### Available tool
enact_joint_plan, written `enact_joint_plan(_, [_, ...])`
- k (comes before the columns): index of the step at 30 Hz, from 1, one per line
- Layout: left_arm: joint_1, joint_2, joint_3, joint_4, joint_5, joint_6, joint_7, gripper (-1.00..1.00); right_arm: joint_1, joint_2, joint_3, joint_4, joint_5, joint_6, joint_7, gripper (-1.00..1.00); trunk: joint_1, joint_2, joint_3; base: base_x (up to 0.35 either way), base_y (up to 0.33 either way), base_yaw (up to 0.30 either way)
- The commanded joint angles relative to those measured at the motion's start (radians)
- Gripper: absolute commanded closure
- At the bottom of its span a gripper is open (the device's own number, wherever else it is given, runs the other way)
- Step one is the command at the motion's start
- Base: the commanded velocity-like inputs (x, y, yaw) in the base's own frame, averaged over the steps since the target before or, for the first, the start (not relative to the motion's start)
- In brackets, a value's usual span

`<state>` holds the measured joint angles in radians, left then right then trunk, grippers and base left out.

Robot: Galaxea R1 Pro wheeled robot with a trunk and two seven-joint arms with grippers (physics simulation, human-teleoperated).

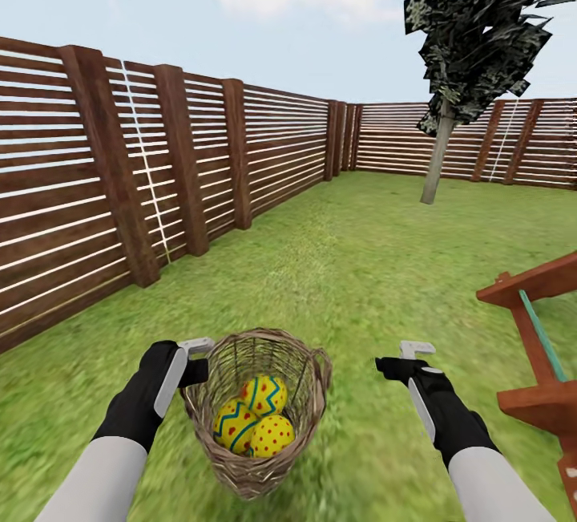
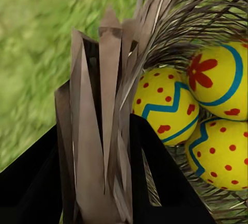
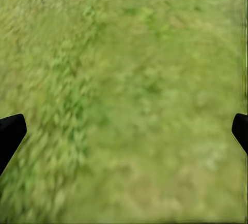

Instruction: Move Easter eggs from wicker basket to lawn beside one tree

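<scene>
- Left end effector [image 1: 195, 363]: clamped on the rim of the wicker basket [image 1: 308, 406]. In the left wrist view, woven twigs of the rim pass between the two dark fingers [image 2: 160, 182], which close on them from either side.
- Right end effector [image 1: 405, 362]: fingers apart and holding nothing. In the right wrist view the two dark fingertips [image 3: 10, 133] sit at opposite edges with bare lawn [image 3: 134, 95] between them.
- Easter eggs [image 1: 263, 395]: all three lie inside the basket, touching one another, just beyond the left end effector and across the rim from it.
- Basket position: it appears held off the grass between the two arms, touching the left end effector and near, but apart from, the right one. Actual clearance from the ground cannot be confirmed.
- Key relation: the tree [image 1: 437, 161] with the pale trunk stands well ahead of both end effectors, toward the right-arm side, close to the fence [image 1: 200, 161]. The basket with eggs is well apart from it.
- Nearer arm: judged from this layout, the free right end effector is the one available to reach into the basket; the eggs lie toward its inner side.
- Egg long axis: cannot be determined reliably; the eggs rest at mixed tilts.
- A reddish wooden structure [image 1: 537, 345] stands just outside the right arm.
- Markings: no brand, label or legible writing; the eggs carry only blue zigzags and bands and red dots, hearts and a flower.
</scene>
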<state>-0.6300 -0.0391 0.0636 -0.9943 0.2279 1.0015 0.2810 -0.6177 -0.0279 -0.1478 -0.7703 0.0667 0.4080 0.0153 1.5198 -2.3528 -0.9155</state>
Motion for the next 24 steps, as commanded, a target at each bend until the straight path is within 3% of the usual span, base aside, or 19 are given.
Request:
enact_joint_plan(1, [0.000,-0.001,0.002,-0.001,0.020,0.002,0.007,1.00,0.000,0.001,-0.001,-0.001,0.007,0.006,0.002,-1.00,-0.004,0.007,0.003,0.000,0.000,-0.212])
enact_joint_plan(24, [0.000,0.000,0.003,-0.002,0.019,0.002,0.007,1.00,0.000,-0.001,-0.002,0.003,0.004,0.005,0.002,-1.00,-0.092,0.168,0.103,0.000,0.000,-0.212])
